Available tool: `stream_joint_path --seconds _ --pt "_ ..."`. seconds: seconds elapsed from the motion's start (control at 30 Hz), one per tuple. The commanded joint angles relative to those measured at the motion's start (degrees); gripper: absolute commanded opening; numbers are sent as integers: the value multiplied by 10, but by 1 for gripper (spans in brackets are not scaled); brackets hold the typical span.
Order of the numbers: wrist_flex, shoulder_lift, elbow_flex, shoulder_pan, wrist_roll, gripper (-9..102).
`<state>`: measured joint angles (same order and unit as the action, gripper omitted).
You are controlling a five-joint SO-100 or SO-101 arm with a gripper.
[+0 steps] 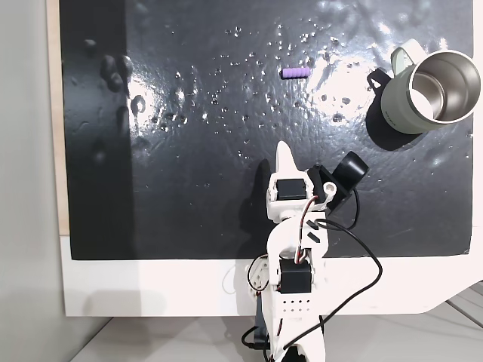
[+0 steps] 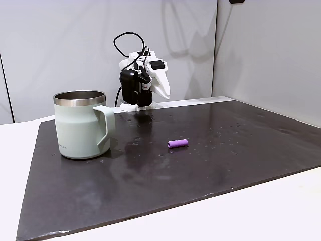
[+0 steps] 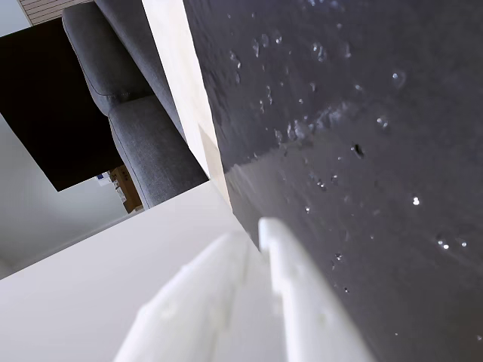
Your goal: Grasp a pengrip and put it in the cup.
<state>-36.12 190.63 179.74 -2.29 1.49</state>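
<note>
The small purple pengrip (image 1: 294, 73) (image 2: 177, 143) lies on its side on the black mat, in the open. The pale grey-green cup (image 1: 398, 102) (image 2: 79, 128) stands upright with its steel inside showing and nothing visible in it; its handle points toward the pengrip. My white gripper (image 1: 284, 153) (image 2: 165, 93) (image 3: 255, 231) is folded back near the arm's base, well short of both things. Its two fingers lie pressed together with nothing between them.
The black mat (image 1: 189, 151) is shiny and bubbled, on a white table (image 1: 151, 286). In the wrist view a grey sofa (image 3: 136, 121) shows beyond the table edge. A black cable (image 1: 362, 264) loops beside the arm's base.
</note>
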Motion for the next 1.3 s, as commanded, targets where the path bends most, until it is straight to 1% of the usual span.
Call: stream_joint_path --seconds 0.0,0.37,0.47,0.57,0.67,0.87,1.03,1.13,1.27 --pt "-2 6 30 -6 -10 0" --pt "-1 6 18 2 -4 0" --pt "-21 6 -26 14 -6 0" --pt "-54 6 -85 4 -36 0" --pt "-62 -7 -145 -8 -43 0" --pt "-88 -164 -316 -40 -31 0" --pt "-125 -304 -454 -35 -24 0" --pt "-165 -400 -547 -25 -4 0" --pt "-227 -529 -678 -4 18 4"
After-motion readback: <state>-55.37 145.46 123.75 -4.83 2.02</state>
